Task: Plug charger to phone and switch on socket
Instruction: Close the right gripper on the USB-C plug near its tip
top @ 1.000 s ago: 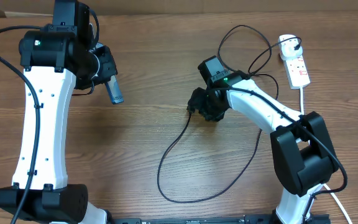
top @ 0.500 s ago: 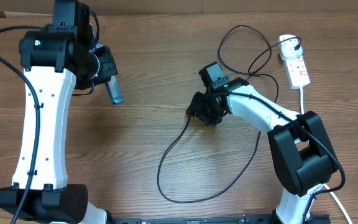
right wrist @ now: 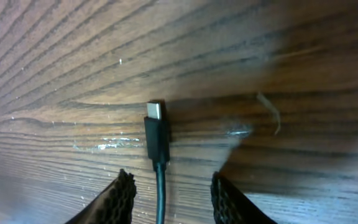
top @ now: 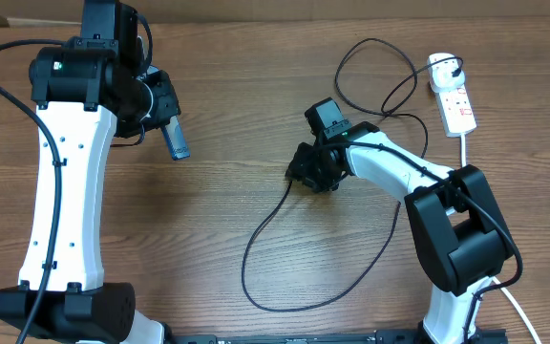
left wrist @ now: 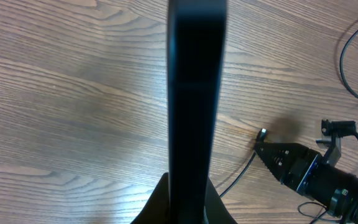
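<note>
The right gripper (top: 305, 172) has dipped closer over the charger (right wrist: 156, 140) tip; its elbow has swung left.

Black charger (right wrist: 156, 142), white socket (top: 458, 105) with red markings, brown wood-grain table (top: 256, 115)

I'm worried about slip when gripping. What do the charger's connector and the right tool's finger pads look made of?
Charger connector: matte black body, likely moulded plastic; its tip is pale and shiny, seemingly metal. Finger pads of the right tool: black with a ridged, bumpy edge, probably rubber or soft plastic; blur leaves that open.
</note>
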Controlling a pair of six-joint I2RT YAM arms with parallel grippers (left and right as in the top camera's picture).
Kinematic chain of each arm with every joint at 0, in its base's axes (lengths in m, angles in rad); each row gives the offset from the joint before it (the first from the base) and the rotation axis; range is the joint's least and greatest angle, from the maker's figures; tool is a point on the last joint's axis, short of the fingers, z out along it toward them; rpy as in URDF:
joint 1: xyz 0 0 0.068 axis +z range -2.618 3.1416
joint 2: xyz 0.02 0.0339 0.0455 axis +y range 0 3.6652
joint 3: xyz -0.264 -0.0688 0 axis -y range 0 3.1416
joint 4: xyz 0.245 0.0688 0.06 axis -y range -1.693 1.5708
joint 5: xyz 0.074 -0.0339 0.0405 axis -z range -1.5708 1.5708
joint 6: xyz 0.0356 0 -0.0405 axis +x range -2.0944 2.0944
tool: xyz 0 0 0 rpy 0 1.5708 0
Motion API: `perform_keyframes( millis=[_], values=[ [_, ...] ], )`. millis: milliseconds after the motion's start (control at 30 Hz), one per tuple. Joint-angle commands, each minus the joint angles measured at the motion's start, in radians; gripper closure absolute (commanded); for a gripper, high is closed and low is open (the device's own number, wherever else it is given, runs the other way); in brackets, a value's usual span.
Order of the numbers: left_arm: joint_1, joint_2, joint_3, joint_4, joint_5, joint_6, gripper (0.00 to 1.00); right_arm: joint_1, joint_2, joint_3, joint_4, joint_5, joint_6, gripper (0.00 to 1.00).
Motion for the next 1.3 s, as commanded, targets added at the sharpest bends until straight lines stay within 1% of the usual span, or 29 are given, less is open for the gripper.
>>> perform_keyframes(
  millis=[0,133,333,433,733,933,1267],
  values=[
    [-0.006,-0.008,0.009,0.008,0.016,0.018,0.96,-0.001,0.031,-0.006,0.013,0.003,0.015,0.63],
    [-0.006,-0.008,0.009,0.009,0.016,0.018,0.96,0.000,0.031,-0.006,0.008,0.003,0.015,0.67],
    [-0.006,-0.008,0.009,0.011,0.016,0.018,0.96,0.000,0.037,-0.006,0.009,-0.014,0.015,0.69],
    [-0.006,-0.008,0.009,0.011,0.016,0.018,0.96,0.000,0.044,-0.006,0.008,-0.016,0.015,0.71],
    [-0.006,-0.008,0.009,0.012,0.016,0.018,0.95,0.000,0.072,-0.006,0.020,-0.026,0.015,0.73],
    [-0.006,-0.008,0.009,0.012,0.016,0.018,0.96,0.000,0.072,-0.006,0.025,-0.021,0.015,0.76],
    [-0.006,-0.008,0.009,0.012,0.016,0.018,0.96,-0.001,0.072,-0.006,0.034,0.003,0.014,0.77]
  ],
)
